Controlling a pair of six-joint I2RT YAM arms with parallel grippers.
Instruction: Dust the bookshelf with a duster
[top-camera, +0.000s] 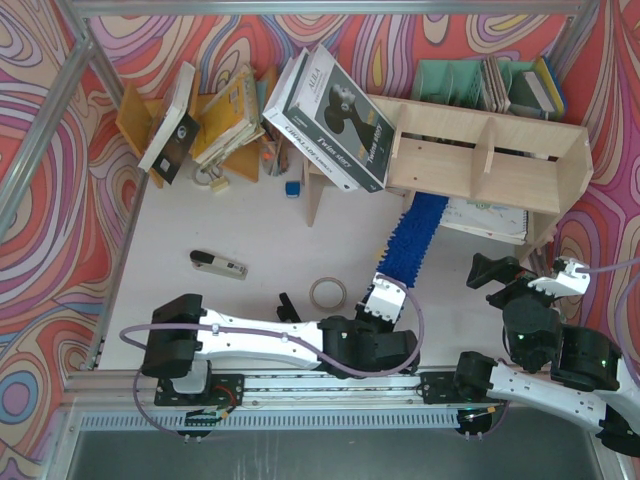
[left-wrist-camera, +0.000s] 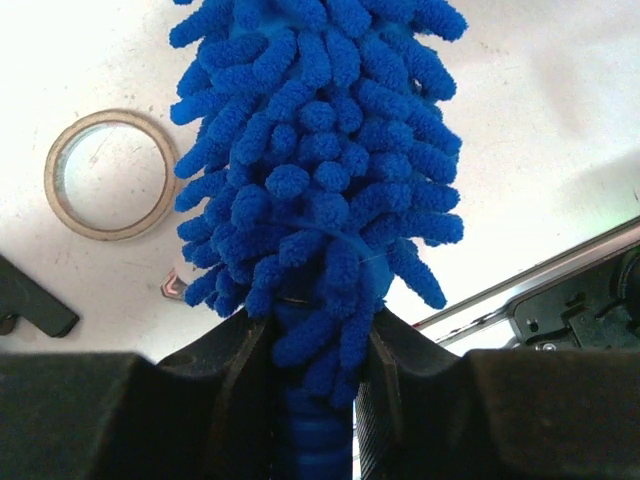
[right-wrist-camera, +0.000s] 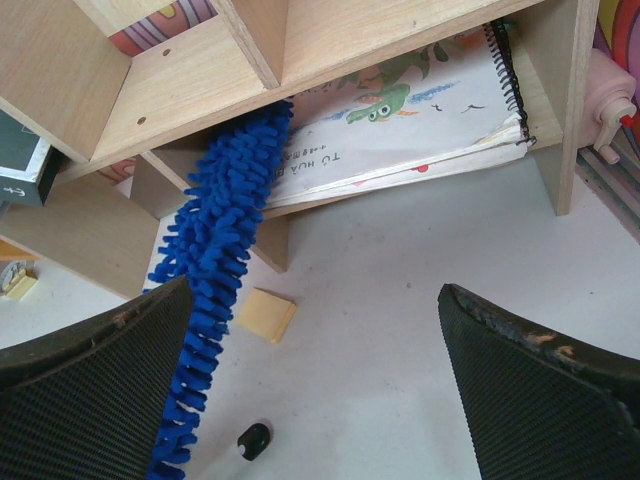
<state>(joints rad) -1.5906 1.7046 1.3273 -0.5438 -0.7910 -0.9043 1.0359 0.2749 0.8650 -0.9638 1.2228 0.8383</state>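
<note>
The fluffy blue duster (top-camera: 412, 238) runs from my left gripper (top-camera: 384, 293) up to the lower tier of the plywood bookshelf (top-camera: 500, 165), its tip under the shelf's left end. My left gripper (left-wrist-camera: 318, 400) is shut on the duster (left-wrist-camera: 320, 170) at its blue handle. In the right wrist view the duster (right-wrist-camera: 215, 260) reaches in beside a spiral-bound picture book (right-wrist-camera: 400, 120) lying on the bookshelf (right-wrist-camera: 200, 90) lower tier. My right gripper (top-camera: 500, 272) is open and empty, raised in front of the shelf's right half; it also shows in the right wrist view (right-wrist-camera: 320, 380).
A tape ring (top-camera: 327, 293) lies left of my left gripper. A utility knife (top-camera: 218, 264) lies further left. Boxes and books (top-camera: 330, 105) lean at the back. A teal organizer (top-camera: 450, 80) stands behind the shelf. A small yellow block (right-wrist-camera: 267, 315) lies in front of the shelf.
</note>
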